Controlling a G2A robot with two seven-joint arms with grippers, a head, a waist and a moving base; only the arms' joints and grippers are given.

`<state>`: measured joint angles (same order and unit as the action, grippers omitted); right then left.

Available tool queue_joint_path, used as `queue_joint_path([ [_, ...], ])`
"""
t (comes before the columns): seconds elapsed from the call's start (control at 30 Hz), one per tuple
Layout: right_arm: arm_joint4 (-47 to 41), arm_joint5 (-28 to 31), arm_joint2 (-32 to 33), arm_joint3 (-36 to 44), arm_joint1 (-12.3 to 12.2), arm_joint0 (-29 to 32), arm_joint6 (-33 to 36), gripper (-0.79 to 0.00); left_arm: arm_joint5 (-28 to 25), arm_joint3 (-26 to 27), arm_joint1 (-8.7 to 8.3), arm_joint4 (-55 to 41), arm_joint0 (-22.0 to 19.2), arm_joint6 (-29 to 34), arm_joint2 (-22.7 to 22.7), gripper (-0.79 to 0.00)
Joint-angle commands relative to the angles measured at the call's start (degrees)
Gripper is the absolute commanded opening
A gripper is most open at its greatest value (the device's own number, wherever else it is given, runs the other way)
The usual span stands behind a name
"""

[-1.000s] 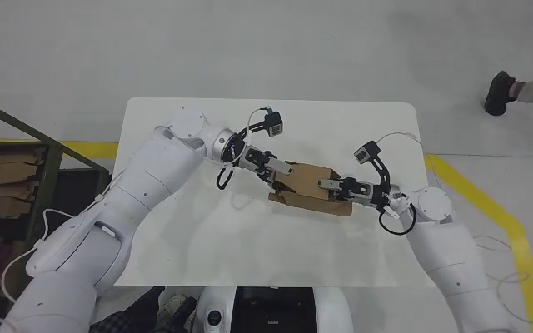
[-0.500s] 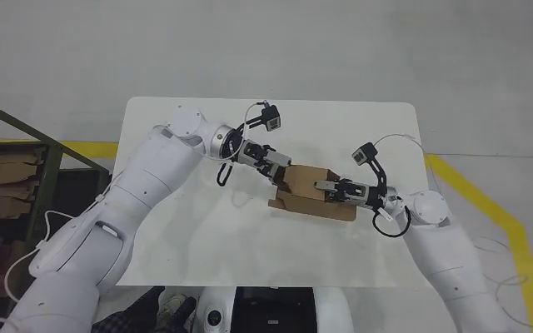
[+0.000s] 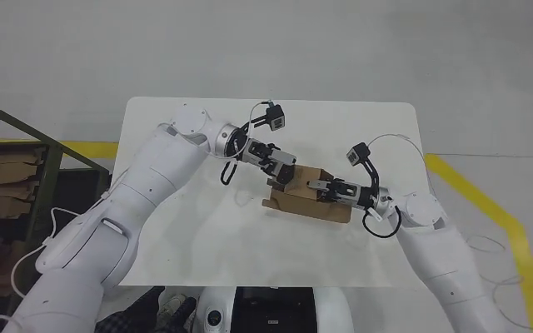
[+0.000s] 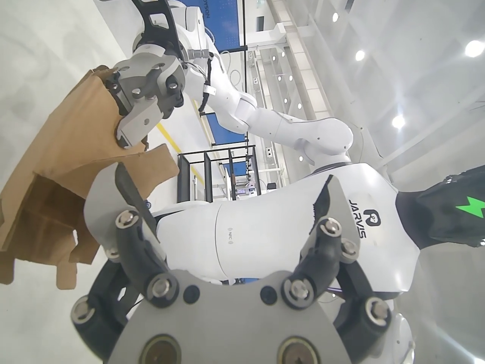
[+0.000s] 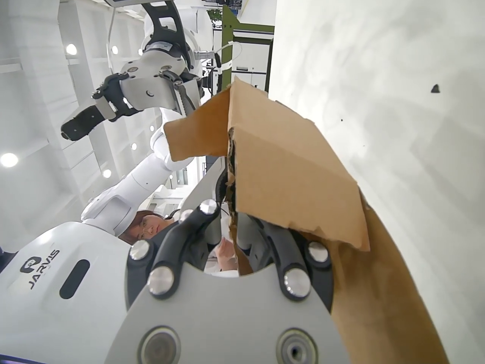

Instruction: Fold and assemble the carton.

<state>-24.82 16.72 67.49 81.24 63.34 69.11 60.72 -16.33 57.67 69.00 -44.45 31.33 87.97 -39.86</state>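
A brown carton (image 3: 301,202), partly folded with loose flaps, lies mid-table. My right gripper (image 3: 321,188) is shut on its upper flap edge; the right wrist view shows the fingers (image 5: 223,191) pinching the carton (image 5: 288,160) wall. In the left wrist view, the right gripper (image 4: 125,134) clamps the carton (image 4: 57,153) from the far side. My left gripper (image 3: 283,173) is at the carton's left end, open (image 4: 227,198), with one finger (image 4: 130,191) close beside a flap and nothing between the fingers. The left gripper (image 5: 85,119) shows beyond the carton in the right wrist view.
The white table (image 3: 183,241) has free room in front and to the left of the carton. A green rack with stacked flat cardboard (image 3: 21,171) stands off the table's left side. Yellow floor lines run beside the table.
The carton has slid a little to the left with the right gripper holding it. The left gripper has shifted slightly and stays at the carton's left end.
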Motion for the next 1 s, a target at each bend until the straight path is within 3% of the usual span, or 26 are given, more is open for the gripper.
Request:
queue_joint_path([
  [0.0,0.07,-0.53,-0.03,0.66,-0.01,0.22,-0.58,-0.785,-0.15,-0.34,0.23,0.49,-0.13,-0.16,0.14,0.000],
  [0.47,-0.36,-2.11,-0.30,2.86,-0.07,0.97,-1.35,-0.785,0.04,-1.46,1.46,1.35,-1.00,0.03,0.45,0.000],
  [0.97,-3.60,-1.55,3.52,2.37,-0.68,1.71,-1.03,-0.785,0.04,-2.65,0.36,1.29,1.46,0.03,-3.11,0.000],
])
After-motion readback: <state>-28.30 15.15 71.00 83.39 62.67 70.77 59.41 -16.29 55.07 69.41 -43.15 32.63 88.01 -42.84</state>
